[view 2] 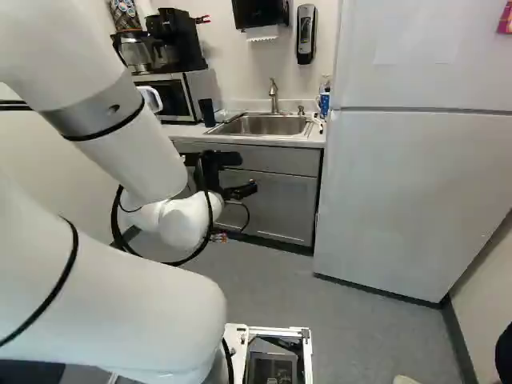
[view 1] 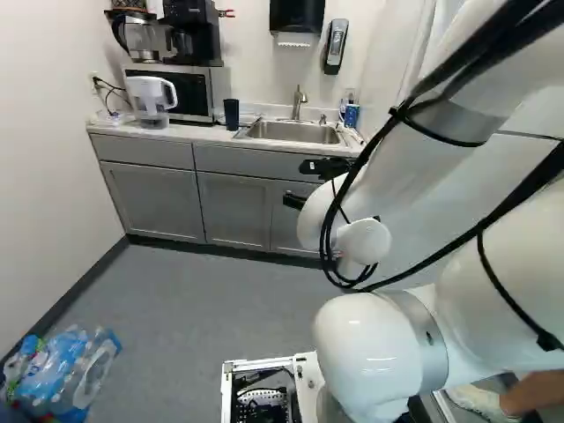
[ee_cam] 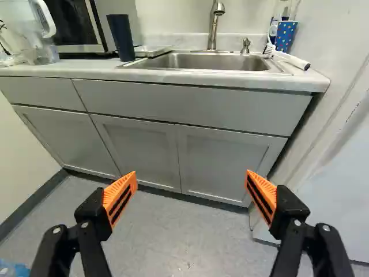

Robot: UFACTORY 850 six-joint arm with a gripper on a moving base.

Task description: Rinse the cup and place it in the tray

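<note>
In the right base view my gripper (view 2: pixel 242 174) hangs in front of the grey cabinets, short of the counter. The wrist view shows the gripper (ee_cam: pixel 190 193) open, its orange-padded fingers wide apart with nothing between them. Ahead of it on the counter stands a dark blue cup (ee_cam: pixel 120 37), upright, left of the sink in the left base view (view 1: pixel 231 114). Between cup and sink basin lies a low, light tray (ee_cam: pixel 152 50). The steel sink (ee_cam: pixel 213 62) has a faucet (ee_cam: pixel 214 26) at its back.
A polka-dot cup with brushes (ee_cam: pixel 285 36) stands at the sink's far corner. A clear pitcher (view 1: pixel 152 101) and microwave (view 1: pixel 189 91) are on the counter. The refrigerator (view 2: pixel 392 192) stands beside the cabinets. Bottles in plastic (view 1: pixel 66 370) lie on the floor.
</note>
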